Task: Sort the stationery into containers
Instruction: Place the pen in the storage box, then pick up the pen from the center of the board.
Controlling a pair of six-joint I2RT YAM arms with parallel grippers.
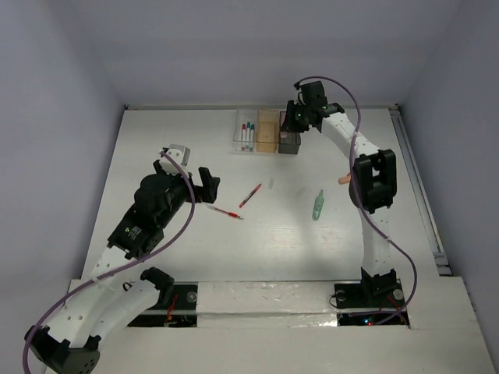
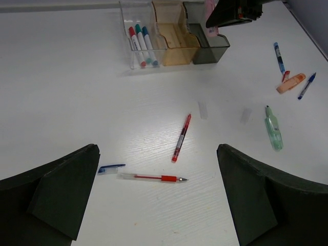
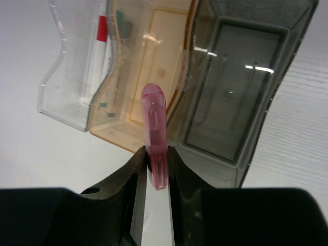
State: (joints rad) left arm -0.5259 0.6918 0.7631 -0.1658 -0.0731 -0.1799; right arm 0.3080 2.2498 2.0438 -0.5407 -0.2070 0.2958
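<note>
White tabletop [image 2: 61,92] fills every view, with pale grey walls behind. Nearest, the left gripper [image 2: 158,154] hovers above the surface with its jaws spread wide and nothing between them. Just ahead of it lie one clear-barrelled red pen [image 2: 154,178], with one small blue cap [image 2: 110,168] close to its blunt end, and one darker red pen [image 2: 181,137] angled away from it. Further out sit two tiny flat pale strips [image 2: 203,110] side by side but apart, and to their right one green tube [image 2: 273,128]. Beyond the tube are one orange highlighter [image 2: 290,83], a near blue pen [image 2: 306,85], a far blue pen [image 2: 278,56] and one small red piece [image 2: 285,76]. At the far edge three bins stand touching in a row: the clear bin [image 2: 125,31] with three markers [image 2: 141,46] capped red, teal and blue, the orange bin [image 2: 177,38] and the grey bin [image 2: 210,51]. Over the last two, the right gripper [image 3: 155,159] pinches one pink translucent piece [image 3: 154,113] in narrow jaws; which of the two bins it hangs above is unclear. Print on the barrels is too small to read
</note>
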